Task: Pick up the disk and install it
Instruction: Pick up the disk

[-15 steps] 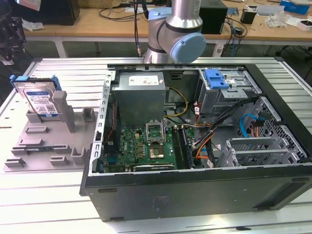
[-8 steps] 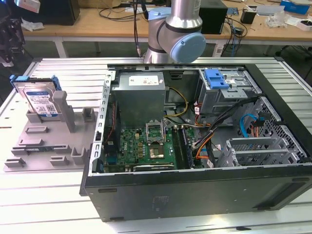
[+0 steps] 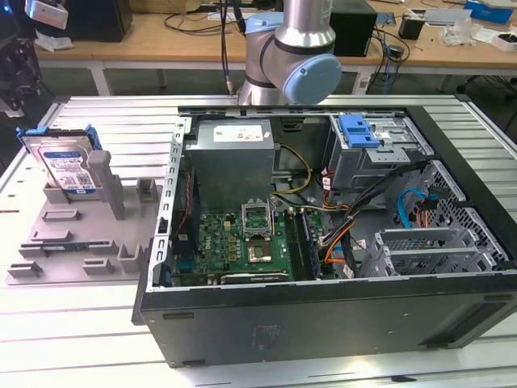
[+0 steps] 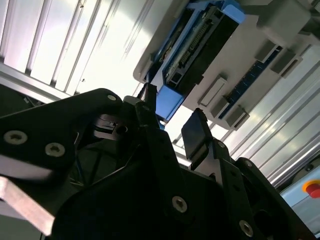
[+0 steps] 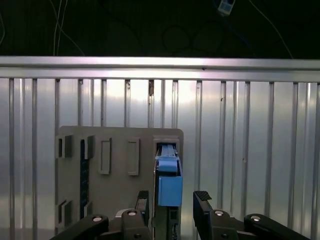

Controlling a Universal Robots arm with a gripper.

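The disk was standing on edge in the gray holder on the slatted table, off to the exterior view's left of the open PC case. In the first wrist view the hand was partly open, a finger on either side of the disk's blue bracket, with a gap showing on both sides.
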